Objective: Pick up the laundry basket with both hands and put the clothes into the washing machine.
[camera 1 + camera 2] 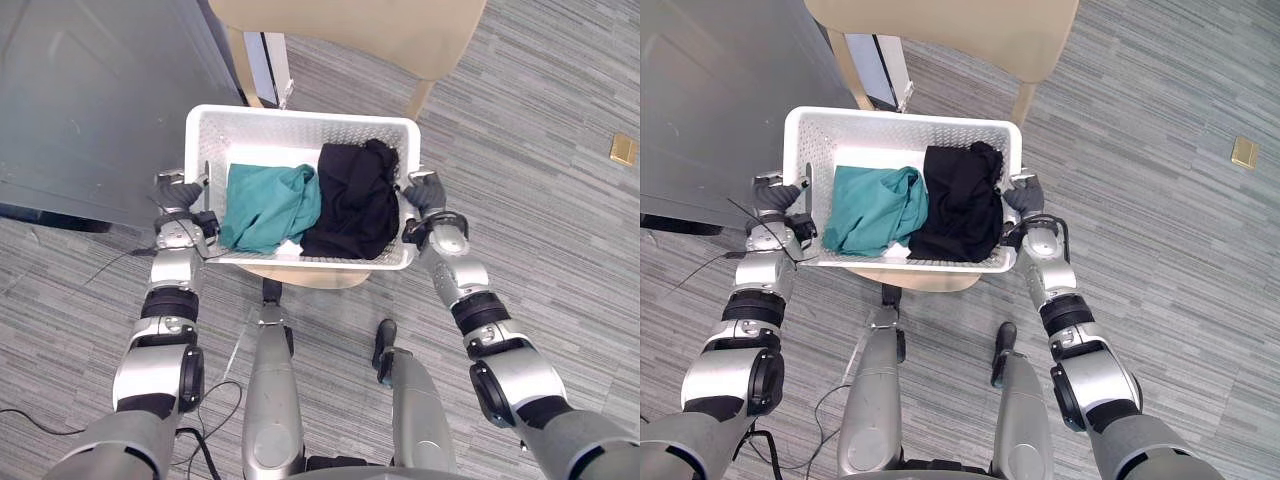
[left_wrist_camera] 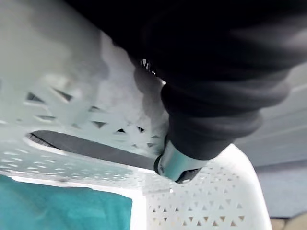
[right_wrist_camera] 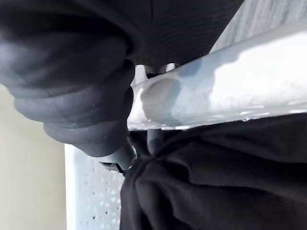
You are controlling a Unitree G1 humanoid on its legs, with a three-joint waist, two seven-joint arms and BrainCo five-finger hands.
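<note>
Laundry basket [image 1: 300, 118] gripped at both short ends.
The left hand [image 1: 178, 193] and the right hand [image 1: 425, 192] are curled over its rim; a teal garment [image 1: 265, 205] and a black garment [image 1: 355, 195] are carried inside, above a beige seat [image 1: 310, 277].

Grey striped floor [image 1: 560, 250] — beige furniture [image 1: 350, 25]

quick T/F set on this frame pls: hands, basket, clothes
1. The left hand and right hand grip the laundry basket at opposite ends. True.
2. The teal garment lies on the robot's right side of the basket. False: it lies on the left; the black garment is on the right.
3. The two garments touch. True.
4. The basket is empty. False: it holds both garments.
</note>
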